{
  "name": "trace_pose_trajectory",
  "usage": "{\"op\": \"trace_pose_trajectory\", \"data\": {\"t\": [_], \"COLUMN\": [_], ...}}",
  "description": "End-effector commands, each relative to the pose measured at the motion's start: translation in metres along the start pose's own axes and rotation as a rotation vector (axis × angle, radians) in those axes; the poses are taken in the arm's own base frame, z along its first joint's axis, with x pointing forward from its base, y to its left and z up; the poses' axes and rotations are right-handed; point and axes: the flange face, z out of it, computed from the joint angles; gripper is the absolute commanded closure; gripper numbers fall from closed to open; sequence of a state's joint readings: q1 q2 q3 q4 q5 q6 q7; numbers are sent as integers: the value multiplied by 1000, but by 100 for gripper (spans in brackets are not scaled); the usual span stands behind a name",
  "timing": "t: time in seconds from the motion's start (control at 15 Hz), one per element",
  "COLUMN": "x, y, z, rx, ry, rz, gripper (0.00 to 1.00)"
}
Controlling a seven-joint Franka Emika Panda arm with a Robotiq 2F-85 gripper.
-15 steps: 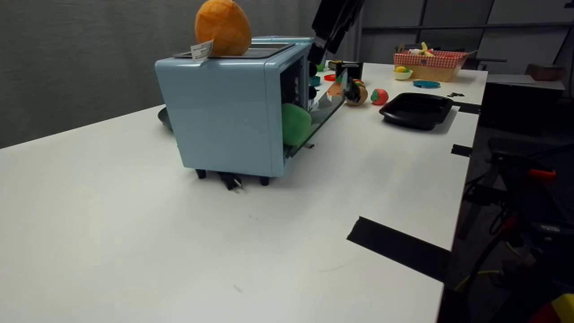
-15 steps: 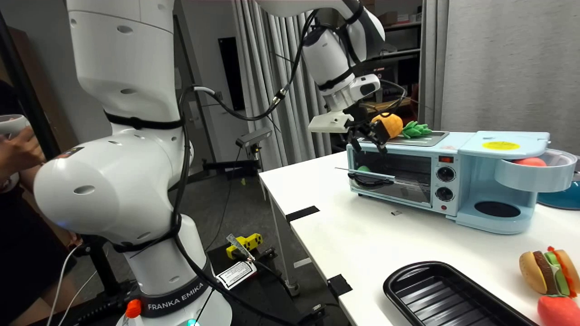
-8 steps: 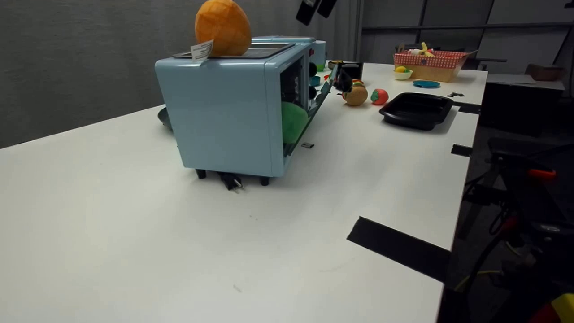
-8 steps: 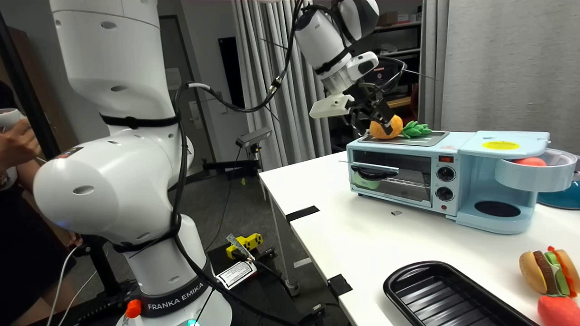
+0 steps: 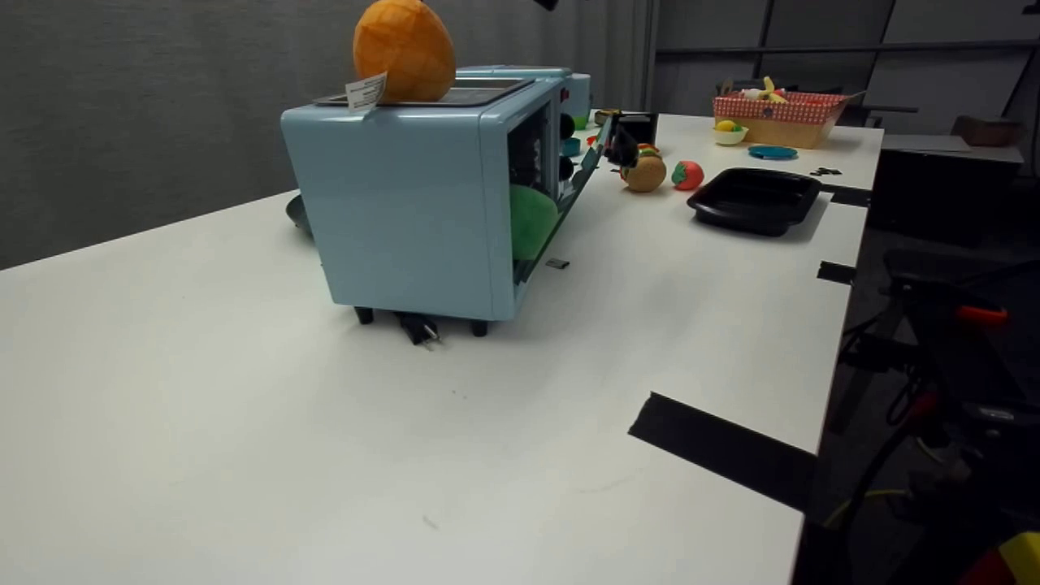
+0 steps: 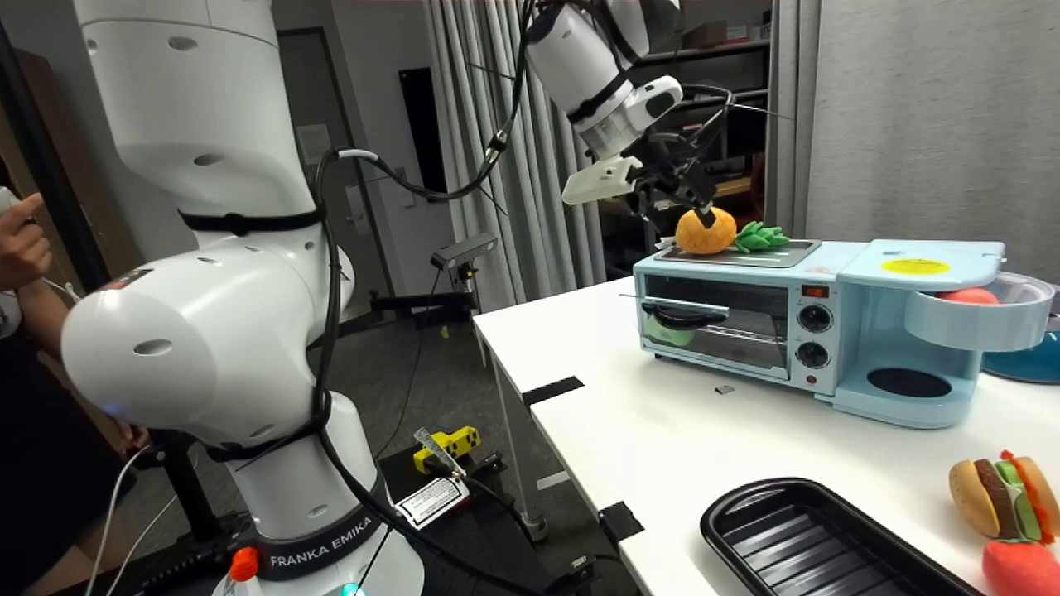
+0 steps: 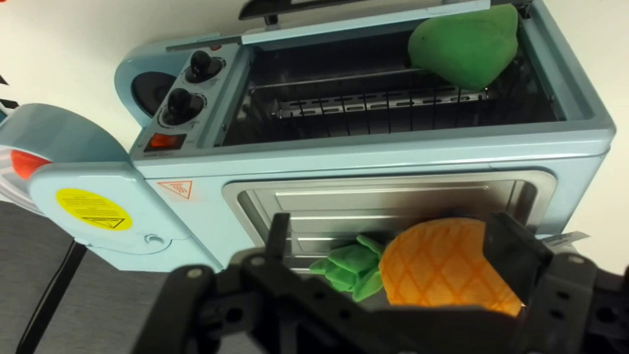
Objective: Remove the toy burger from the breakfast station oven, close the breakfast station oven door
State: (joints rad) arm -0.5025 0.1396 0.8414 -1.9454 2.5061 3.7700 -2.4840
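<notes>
- Gripper (image 7: 390, 223) is hovering above the breakfast station oven (image 5: 398, 211), fingers (image 7: 279, 235) standing wide apart, clasping nothing.
- Toy burger (image 6: 1004, 499) is lying out on the white table (image 5: 390, 455), just beside the strawberry (image 5: 687, 175), near the black pan (image 6: 816, 542).
- Oven is standing on the table on short dark feet (image 5: 365, 315).
- Breakfast station oven door (image 6: 700, 319) is hanging ajar, tilting outward in both exterior views.
- Green plush (image 7: 464, 46) is sitting inside at the opening, at the end away from the knobs (image 7: 181, 105).
- Pineapple plush (image 7: 437, 260) is resting on the metal tray (image 7: 383, 195) atop the oven; one finger is overlapping it in the wrist view, cannot tell if touching.
- Person's hand (image 6: 23, 246) is showing at the edge of an exterior view.
</notes>
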Motion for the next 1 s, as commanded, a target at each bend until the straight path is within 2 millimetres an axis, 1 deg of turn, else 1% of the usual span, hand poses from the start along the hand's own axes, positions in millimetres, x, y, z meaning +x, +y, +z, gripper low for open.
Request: {"op": "trace_pose_trajectory", "data": {"t": [0.0, 0.13, 0.2, 0.33, 0.93], "x": [0, -1, 2, 1, 0], "y": [-4, -10, -8, -10, -9], "z": [-14, -18, -7, -8, -5], "rx": [-11, -8, 4, 6, 8], "ry": [31, 36, 15, 15, 9], "rz": [10, 11, 0, -3, 1], "gripper": [0, 0, 0, 0, 0]}}
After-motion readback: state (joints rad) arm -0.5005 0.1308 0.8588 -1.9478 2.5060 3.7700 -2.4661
